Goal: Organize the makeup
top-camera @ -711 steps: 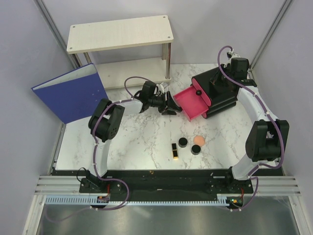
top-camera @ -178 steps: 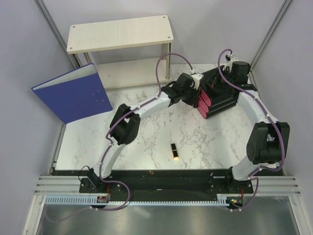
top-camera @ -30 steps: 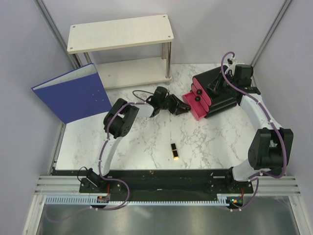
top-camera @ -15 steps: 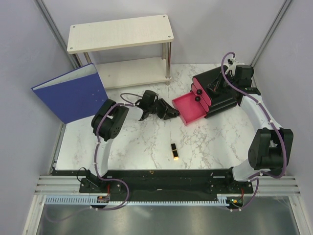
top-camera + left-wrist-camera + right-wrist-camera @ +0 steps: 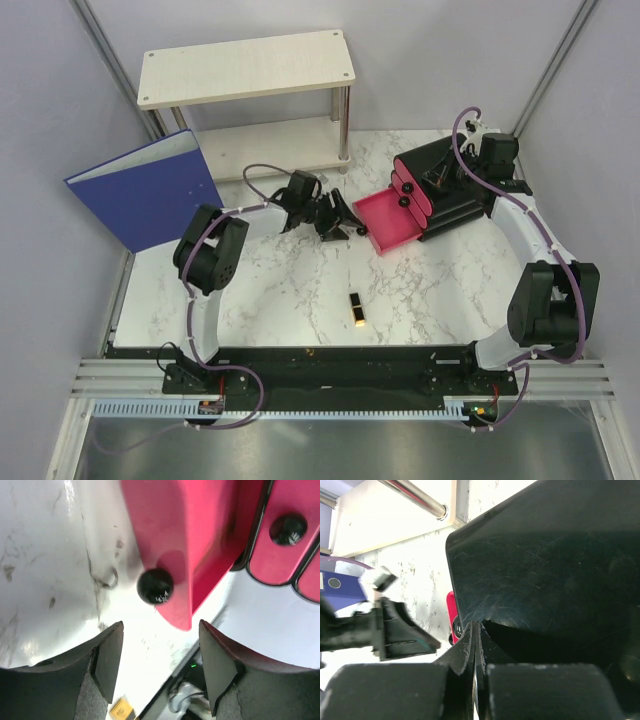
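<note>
1. Lying flat on the marble table (image 5: 280, 290), lower centre of the top view: the black-and-gold lipstick (image 5: 356, 309), well apart from both grippers.
2. Near the middle of that view, just left of the pink drawer (image 5: 388, 218) that stands out of its box: the left gripper (image 5: 340, 222), spread wide and gripping nothing.
3. Same story in the left wrist view: two dark fingers (image 5: 107, 662) at lower left and lower right, well parted, with the drawer's round black knob (image 5: 155, 586) just beyond the tips and touching neither.
4. Upper right of that wrist view: a second drawer front (image 5: 272, 555), pink, set flush in a black frame, with a round knob of its own.
5. Upper right of the top view: the right gripper (image 5: 440, 180), resting on top of the black organizer box (image 5: 455, 205).
6. In the right wrist view, closed tight, finger against finger, tips against the scratched black surface of the box that fills the right side of the frame.
7. Upper left of the top view: a pale two-tier shelf (image 5: 245, 68), and below it, at the table's left edge, a blue binder (image 5: 145, 190).
</note>
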`<state>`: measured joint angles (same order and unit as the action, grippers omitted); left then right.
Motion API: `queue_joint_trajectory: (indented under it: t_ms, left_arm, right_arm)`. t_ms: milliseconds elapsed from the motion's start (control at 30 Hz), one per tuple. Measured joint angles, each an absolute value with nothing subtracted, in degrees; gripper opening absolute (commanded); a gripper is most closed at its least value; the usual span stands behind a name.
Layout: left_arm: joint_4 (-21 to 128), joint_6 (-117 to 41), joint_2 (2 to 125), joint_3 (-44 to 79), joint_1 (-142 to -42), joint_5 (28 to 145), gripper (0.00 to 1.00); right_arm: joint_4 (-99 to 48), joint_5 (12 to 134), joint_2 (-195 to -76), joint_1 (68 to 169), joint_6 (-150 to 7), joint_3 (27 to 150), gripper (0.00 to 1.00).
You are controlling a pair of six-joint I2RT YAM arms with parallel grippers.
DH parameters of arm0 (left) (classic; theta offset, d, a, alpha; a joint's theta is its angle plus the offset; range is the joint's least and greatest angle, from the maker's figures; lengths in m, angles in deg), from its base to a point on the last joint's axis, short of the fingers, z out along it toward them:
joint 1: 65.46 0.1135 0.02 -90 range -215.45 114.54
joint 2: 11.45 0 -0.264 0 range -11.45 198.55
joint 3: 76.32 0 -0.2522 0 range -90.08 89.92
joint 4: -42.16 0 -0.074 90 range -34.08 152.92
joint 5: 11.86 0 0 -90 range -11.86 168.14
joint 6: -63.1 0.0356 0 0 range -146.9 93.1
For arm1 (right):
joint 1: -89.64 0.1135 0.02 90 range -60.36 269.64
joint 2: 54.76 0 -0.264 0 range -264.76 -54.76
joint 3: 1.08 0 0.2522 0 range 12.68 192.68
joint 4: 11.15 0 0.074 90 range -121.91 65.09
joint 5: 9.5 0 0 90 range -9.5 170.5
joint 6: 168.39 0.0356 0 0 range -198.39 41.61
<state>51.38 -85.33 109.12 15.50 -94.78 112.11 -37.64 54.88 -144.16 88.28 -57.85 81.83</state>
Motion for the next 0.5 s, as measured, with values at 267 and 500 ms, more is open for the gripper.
queue_joint_trajectory:
  t_ms: [267, 500]
  left_arm:
    - [83.4, -68.0, 104.1, -2.4, -95.4, 103.6, 0.7]
    - [104.6, -59.4, 104.8, -10.0, -101.5, 94.9, 0.7]
  right_arm:
    - [-37.1, 54.3, -144.8, 88.3, -57.1, 81.8, 0.0]
    - [-36.2, 53.3, -145.3, 88.3, -56.7, 81.8, 0.0]
